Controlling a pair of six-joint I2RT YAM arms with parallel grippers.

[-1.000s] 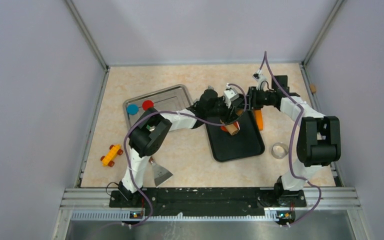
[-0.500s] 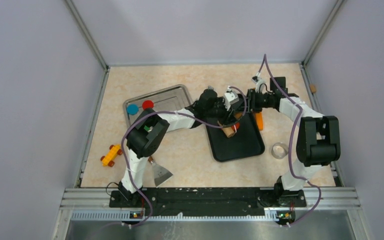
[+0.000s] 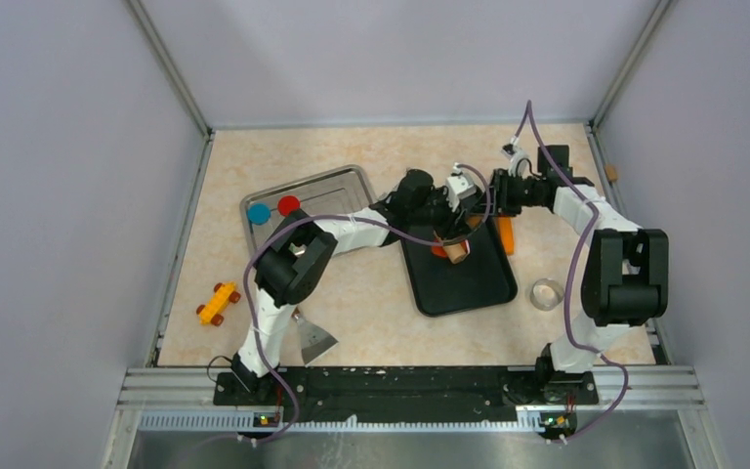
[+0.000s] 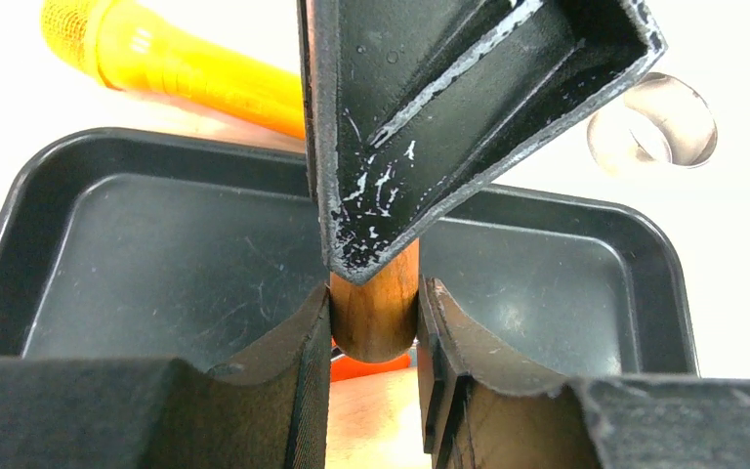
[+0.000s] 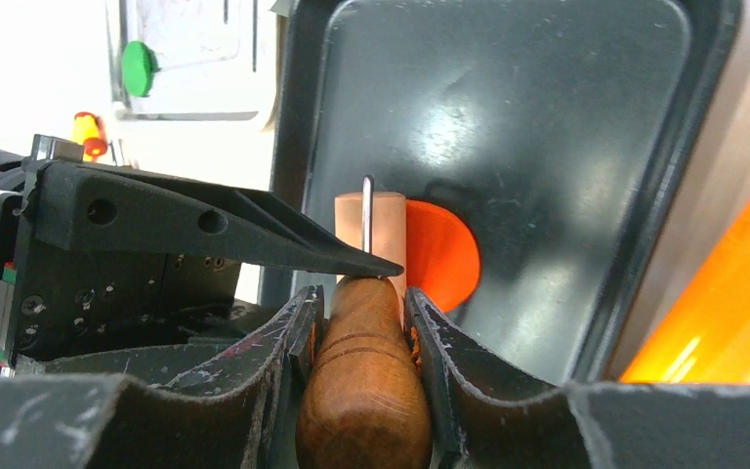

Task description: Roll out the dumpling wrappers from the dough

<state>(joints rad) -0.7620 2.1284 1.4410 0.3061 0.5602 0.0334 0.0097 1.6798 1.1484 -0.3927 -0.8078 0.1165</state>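
Observation:
A wooden rolling pin lies tilted over a flat piece of orange dough on the black tray. My left gripper is shut on one wooden handle, with the dough showing just under it. My right gripper is shut on the same handle. In the right wrist view the roller rests on the dough. The two grippers are close together, fingers almost touching.
A metal tray at the left holds a blue disc and a red disc. An orange-handled tool lies by the black tray's right rim. A ring cutter, a scraper and a yellow toy car lie on the table.
The pin and both grippers shifted left across the dough, then back to the right. Both grips stay the same.

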